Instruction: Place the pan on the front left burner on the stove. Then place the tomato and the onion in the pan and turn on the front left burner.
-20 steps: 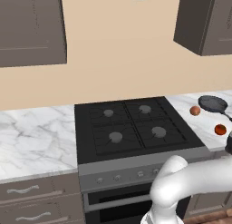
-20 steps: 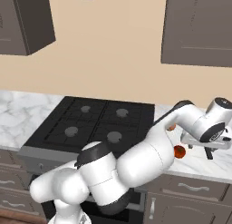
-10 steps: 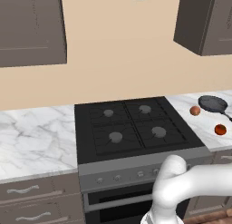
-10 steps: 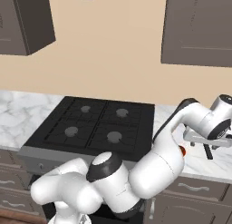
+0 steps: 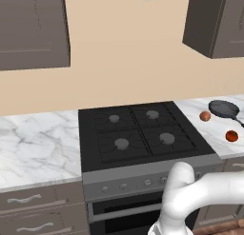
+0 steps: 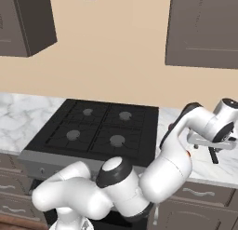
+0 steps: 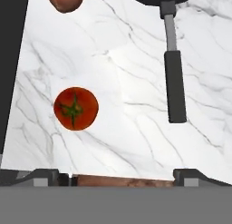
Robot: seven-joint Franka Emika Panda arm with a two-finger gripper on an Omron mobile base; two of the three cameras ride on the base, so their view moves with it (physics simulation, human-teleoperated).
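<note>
With its jaws spread wide and empty, the pincer hangs above the white marble table right of the black four-burner stove, between the glossy red tomato and the small dark grey frying pan's long handle, likely lining up to grasp that handle first.

No lettering, label, brand mark or number can be read anywhere in these views. The small knobs on the stove front panel carry no legible markings, and the marble counter beneath the hand is plain veined stone with nothing written on it.
</note>
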